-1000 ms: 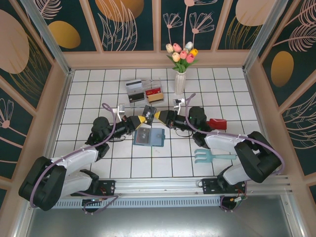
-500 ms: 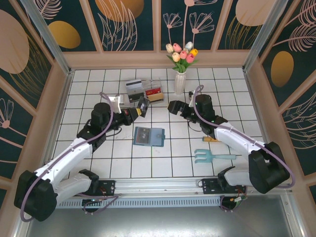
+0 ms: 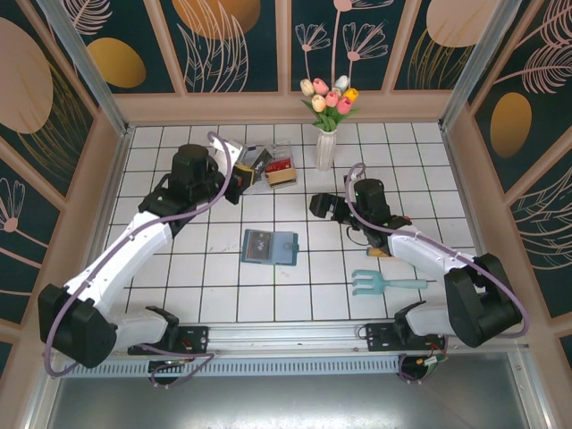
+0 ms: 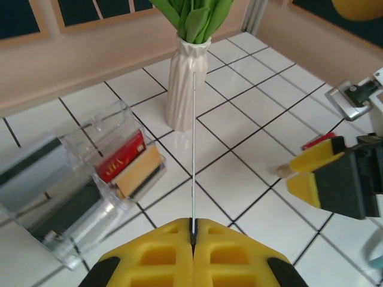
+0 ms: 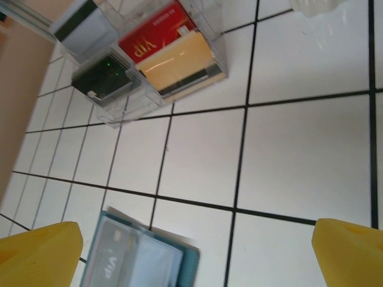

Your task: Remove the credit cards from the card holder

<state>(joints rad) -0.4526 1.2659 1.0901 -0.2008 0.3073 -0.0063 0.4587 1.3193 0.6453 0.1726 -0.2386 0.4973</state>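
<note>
The left hand point(image 4: 192, 230) pinched a credit card point(image 4: 194, 149) between its closed yellow fingers, the card seen edge-on as a thin line running out towards the white vase point(image 4: 187, 84) of tulips; just to the side of it stood the clear tray point(image 4: 90, 179) at the far part of the white-tiled desk point(image 3: 223, 295); one compartment of the tray held a red card point(image 5: 157, 33) and a tan-gold card point(image 5: 179, 63), the other a grey card point(image 5: 81, 30) and a black card point(image 5: 102, 75); the right hand point(image 3: 318, 205) hung above the tiles to the right of the tray with its fingers spread wide and nothing between them; the teal card holder point(image 3: 270, 247) lay open and flat near the middle of the desk, nearer to the arm bases than both hands and touched by neither, with a dark card marked VIP point(image 5: 122, 251) sitting in one of its inner slots; a light-blue hand rake point(image 3: 386, 283) lay on the tiles to the right of the card holder, well apart from it, beside the right arm.
</note>
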